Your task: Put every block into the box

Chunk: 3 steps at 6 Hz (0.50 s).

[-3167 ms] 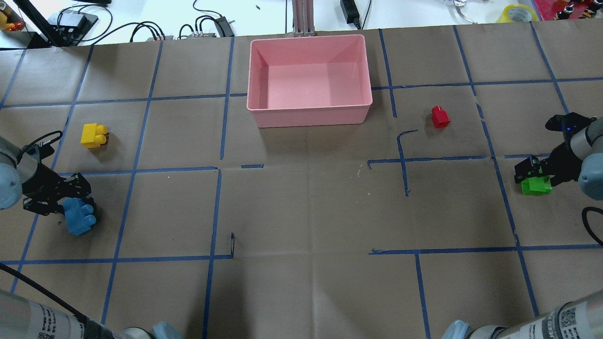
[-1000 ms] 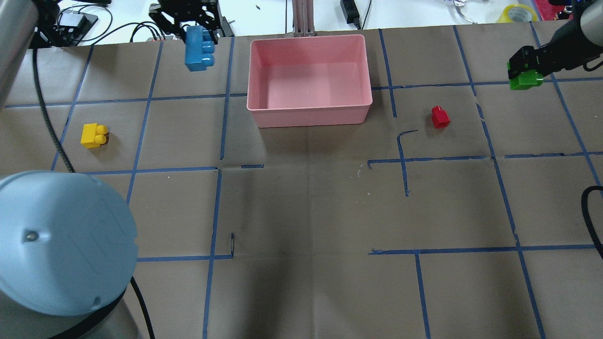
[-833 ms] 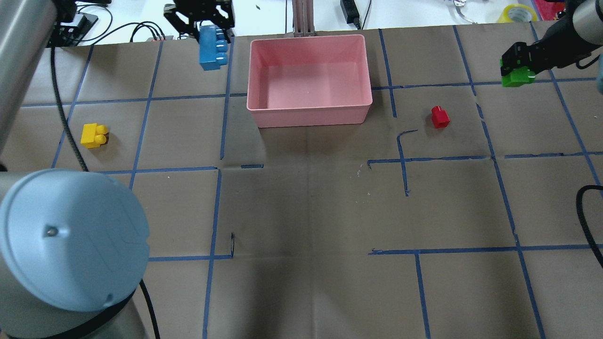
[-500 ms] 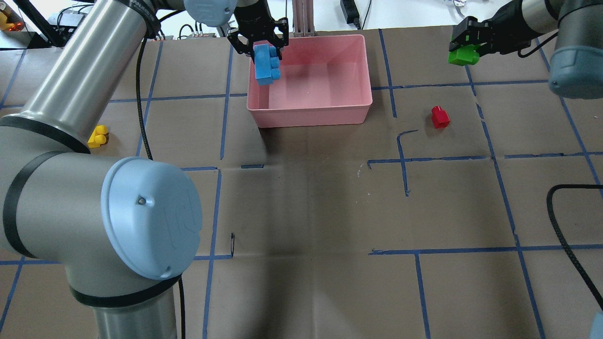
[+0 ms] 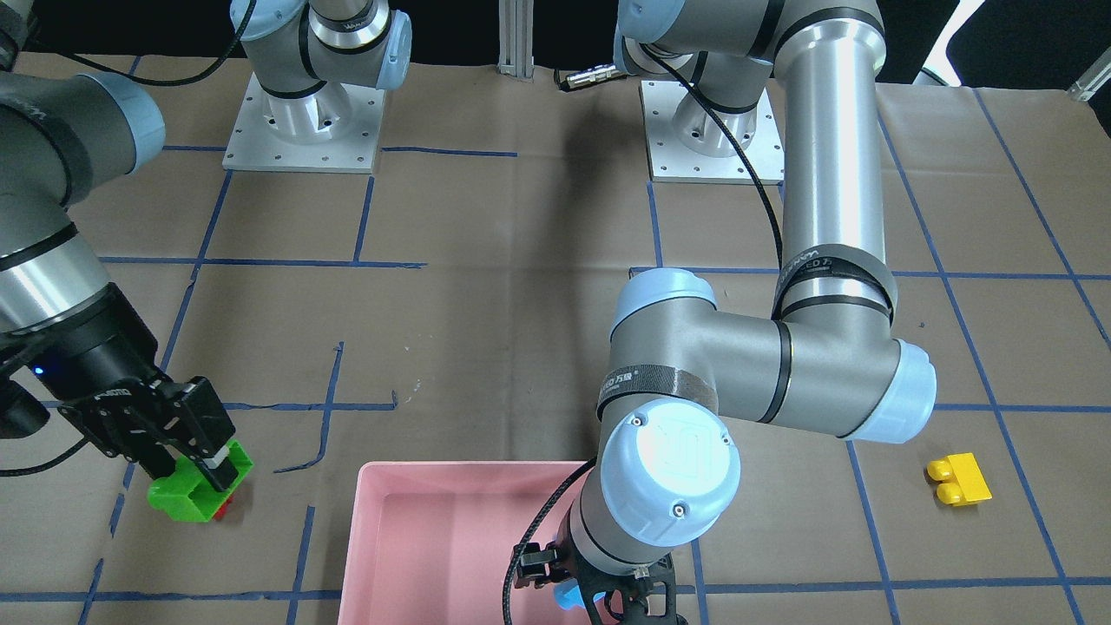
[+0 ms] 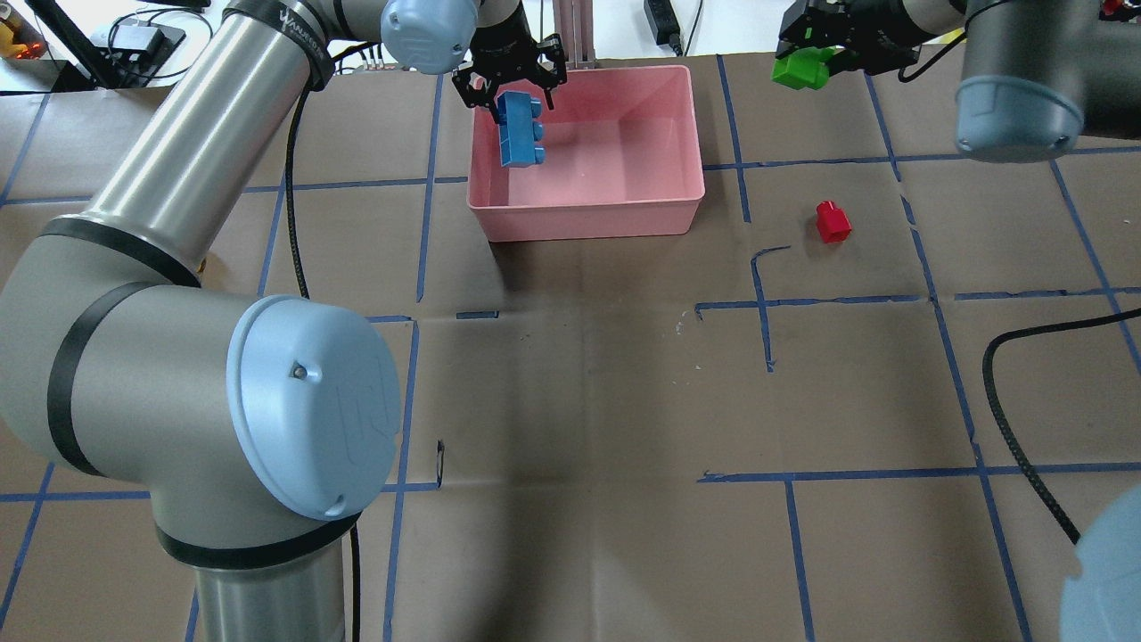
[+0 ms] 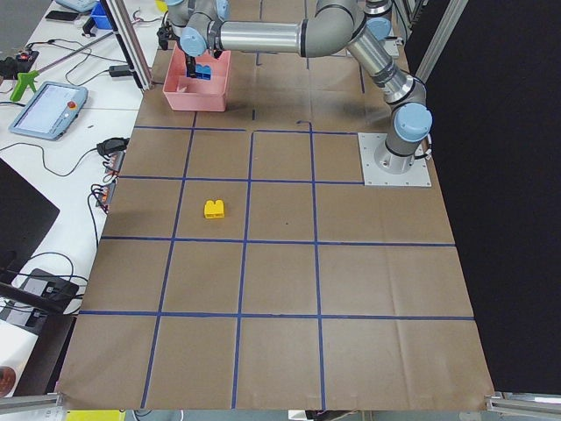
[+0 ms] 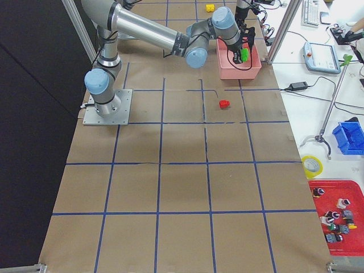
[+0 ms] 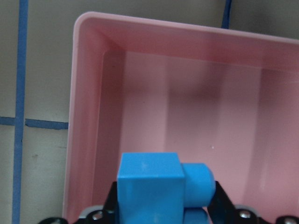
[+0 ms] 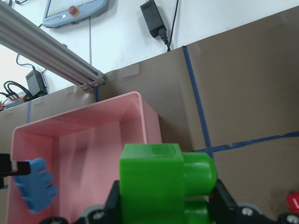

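Observation:
My left gripper (image 6: 510, 96) is opening and letting go of the blue three-stud block (image 6: 521, 131) over the left part of the pink box (image 6: 588, 214). The left wrist view shows the blue block (image 9: 149, 186) above the box's floor, near its left wall (image 9: 77, 116). My right gripper (image 6: 807, 62) is shut on the green block (image 6: 800, 71), in the air to the right of the box's far right corner. The red block (image 6: 833, 221) lies on the table right of the box. The yellow block (image 5: 959, 480) lies on the table; my left arm hides it in the overhead view.
An aluminium post (image 6: 575, 36), cables and power bricks (image 6: 392, 45) lie just past the table's far edge behind the box. My left arm's elbow (image 6: 303, 401) fills the near left of the overhead view. A tape roll (image 8: 311, 166) and a red tray (image 8: 338, 216) sit off the table.
My left gripper has carried the blue block rightward, from left of the box to over its inside. My right gripper has carried the green block leftward and farther back, toward the box.

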Each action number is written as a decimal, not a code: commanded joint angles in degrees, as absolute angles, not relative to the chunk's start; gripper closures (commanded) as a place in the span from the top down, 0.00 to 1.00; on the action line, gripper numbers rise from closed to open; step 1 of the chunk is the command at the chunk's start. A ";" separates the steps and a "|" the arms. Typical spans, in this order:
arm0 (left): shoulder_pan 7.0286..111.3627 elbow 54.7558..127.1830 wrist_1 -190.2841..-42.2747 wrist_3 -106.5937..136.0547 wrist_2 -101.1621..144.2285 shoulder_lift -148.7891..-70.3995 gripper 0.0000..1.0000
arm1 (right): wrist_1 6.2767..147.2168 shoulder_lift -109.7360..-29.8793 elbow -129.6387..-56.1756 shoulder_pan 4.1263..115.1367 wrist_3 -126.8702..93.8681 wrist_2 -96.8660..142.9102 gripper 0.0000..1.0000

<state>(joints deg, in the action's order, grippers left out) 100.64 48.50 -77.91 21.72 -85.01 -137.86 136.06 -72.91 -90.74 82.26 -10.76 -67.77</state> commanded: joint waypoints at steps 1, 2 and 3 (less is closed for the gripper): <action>101.07 48.25 -77.60 23.12 -85.16 -136.24 0.99 | 137.36 -71.37 -89.04 87.17 -19.04 -67.85 0.00; 99.94 48.51 -78.13 19.81 -85.17 -133.36 1.00 | 137.81 -70.06 -88.08 89.54 -22.99 -68.03 0.00; 96.36 48.95 -81.53 15.08 -85.17 -130.37 1.00 | 140.16 -67.61 -86.67 92.61 -27.29 -68.64 0.00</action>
